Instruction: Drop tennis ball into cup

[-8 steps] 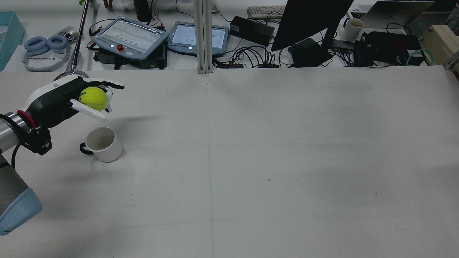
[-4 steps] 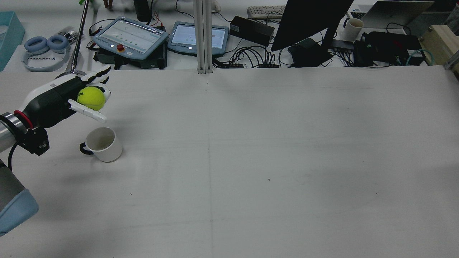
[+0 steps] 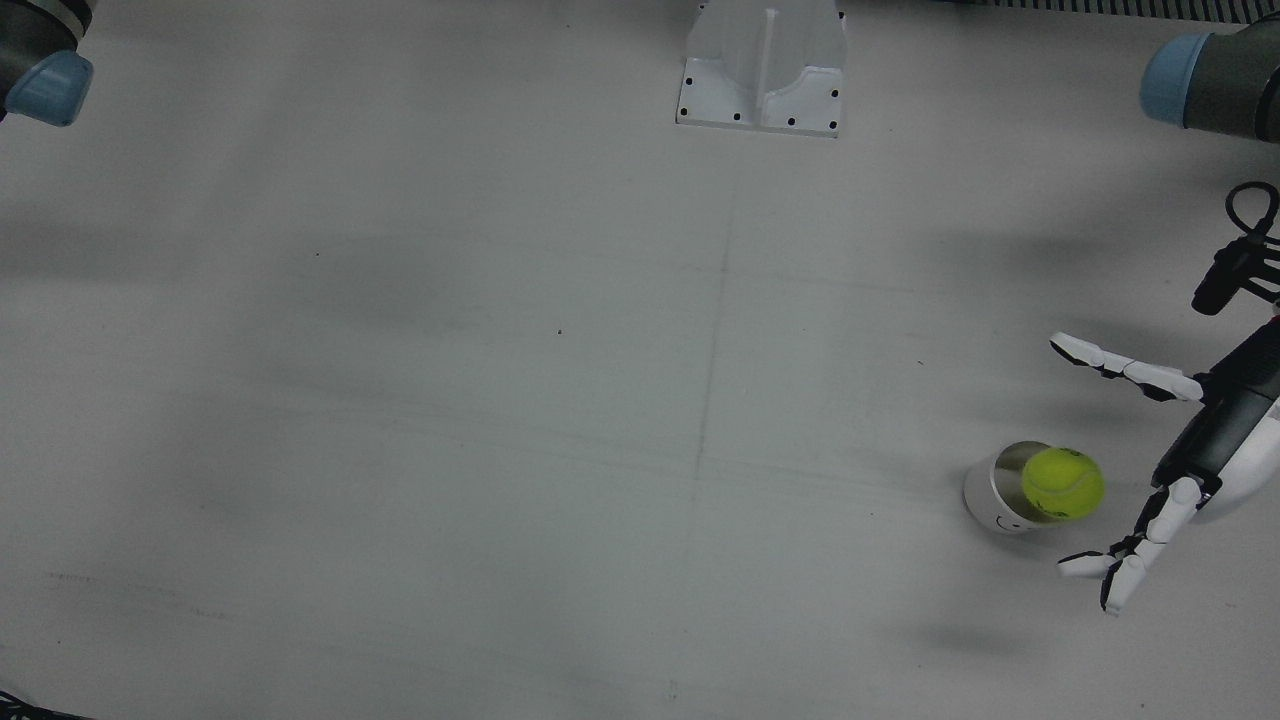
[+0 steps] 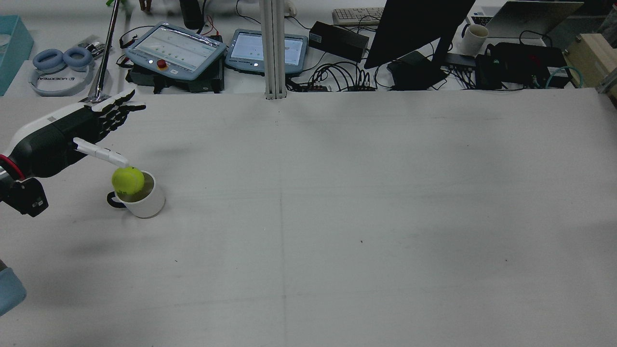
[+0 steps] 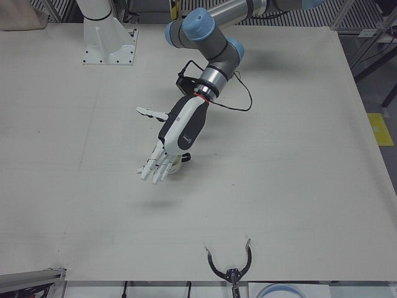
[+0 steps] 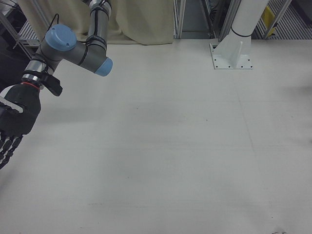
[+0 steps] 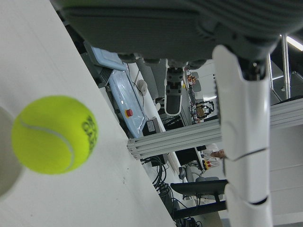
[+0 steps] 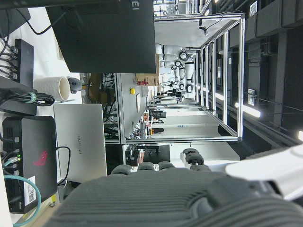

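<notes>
The yellow tennis ball is free of my hand and sits at the mouth of the white cup, its upper part above the rim. The front view shows the ball over the cup's right side. My left hand is open, fingers spread, above and behind the cup; it also shows in the front view and the left-front view, where it hides the cup. The left hand view shows the ball below a finger. My right hand hangs open at the table's far side.
The column's white base stands at the table's robot side. Behind the far edge are teach pendants, headphones, a metal pole and a monitor. A black claw tool lies near the front edge.
My left hand opened and drew back to the left. The ball left the hand and dropped down onto the cup's mouth.
</notes>
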Controlling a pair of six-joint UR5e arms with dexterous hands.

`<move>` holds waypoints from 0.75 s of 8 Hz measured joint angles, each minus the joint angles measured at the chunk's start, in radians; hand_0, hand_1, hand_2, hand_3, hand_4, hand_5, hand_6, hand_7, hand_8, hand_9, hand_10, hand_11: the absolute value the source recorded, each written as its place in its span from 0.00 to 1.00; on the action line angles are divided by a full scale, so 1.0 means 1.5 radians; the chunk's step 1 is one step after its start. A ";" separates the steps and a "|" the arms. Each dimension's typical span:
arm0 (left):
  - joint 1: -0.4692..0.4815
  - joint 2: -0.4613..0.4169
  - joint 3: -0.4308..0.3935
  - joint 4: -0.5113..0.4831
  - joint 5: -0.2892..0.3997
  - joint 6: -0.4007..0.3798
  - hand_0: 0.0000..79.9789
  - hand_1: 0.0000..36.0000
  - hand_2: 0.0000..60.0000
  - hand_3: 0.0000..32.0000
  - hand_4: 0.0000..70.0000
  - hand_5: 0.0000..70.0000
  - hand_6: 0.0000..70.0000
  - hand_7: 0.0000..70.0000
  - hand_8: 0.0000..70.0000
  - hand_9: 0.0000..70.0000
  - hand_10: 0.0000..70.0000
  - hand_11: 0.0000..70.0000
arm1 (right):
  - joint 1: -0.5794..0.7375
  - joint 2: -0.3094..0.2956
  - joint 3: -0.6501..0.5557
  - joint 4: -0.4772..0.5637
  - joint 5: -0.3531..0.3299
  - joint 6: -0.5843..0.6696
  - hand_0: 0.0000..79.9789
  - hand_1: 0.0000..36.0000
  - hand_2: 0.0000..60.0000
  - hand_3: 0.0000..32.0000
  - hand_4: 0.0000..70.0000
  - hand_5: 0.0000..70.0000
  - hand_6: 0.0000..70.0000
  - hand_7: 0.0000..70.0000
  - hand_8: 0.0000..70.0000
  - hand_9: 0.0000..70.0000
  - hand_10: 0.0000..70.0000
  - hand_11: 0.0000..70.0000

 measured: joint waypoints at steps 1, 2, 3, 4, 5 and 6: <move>-0.001 0.006 -0.008 -0.003 0.000 0.000 0.74 0.69 0.00 0.00 0.00 0.05 0.00 0.18 0.00 0.02 0.00 0.00 | 0.000 0.000 0.000 0.000 0.000 0.000 0.00 0.00 0.00 0.00 0.00 0.00 0.00 0.00 0.00 0.00 0.00 0.00; -0.001 0.009 -0.012 -0.005 0.001 0.000 0.75 0.73 0.00 0.00 0.00 0.06 0.01 0.20 0.00 0.02 0.00 0.00 | 0.000 0.000 0.000 0.000 0.000 0.000 0.00 0.00 0.00 0.00 0.00 0.00 0.00 0.00 0.00 0.00 0.00 0.00; -0.002 0.010 -0.015 -0.006 0.001 0.000 0.77 0.77 0.00 0.00 0.00 0.06 0.01 0.22 0.00 0.02 0.00 0.00 | 0.000 0.000 0.000 0.000 0.000 0.000 0.00 0.00 0.00 0.00 0.00 0.00 0.00 0.00 0.00 0.00 0.00 0.00; -0.005 0.009 -0.030 -0.001 0.002 -0.001 0.80 0.83 0.00 0.00 0.00 0.06 0.01 0.25 0.00 0.03 0.00 0.00 | 0.000 0.000 0.000 0.000 0.000 0.000 0.00 0.00 0.00 0.00 0.00 0.00 0.00 0.00 0.00 0.00 0.00 0.00; -0.023 0.004 -0.062 0.015 0.002 -0.001 0.90 0.90 0.00 0.00 0.00 0.08 0.02 0.24 0.00 0.03 0.00 0.00 | 0.000 0.000 0.000 0.000 0.000 0.000 0.00 0.00 0.00 0.00 0.00 0.00 0.00 0.00 0.00 0.00 0.00 0.00; -0.058 -0.023 -0.089 0.049 0.004 0.000 1.00 1.00 0.00 0.00 0.00 0.11 0.03 0.22 0.00 0.02 0.00 0.00 | 0.000 0.000 0.000 0.000 0.000 0.000 0.00 0.00 0.00 0.00 0.00 0.00 0.00 0.00 0.00 0.00 0.00 0.00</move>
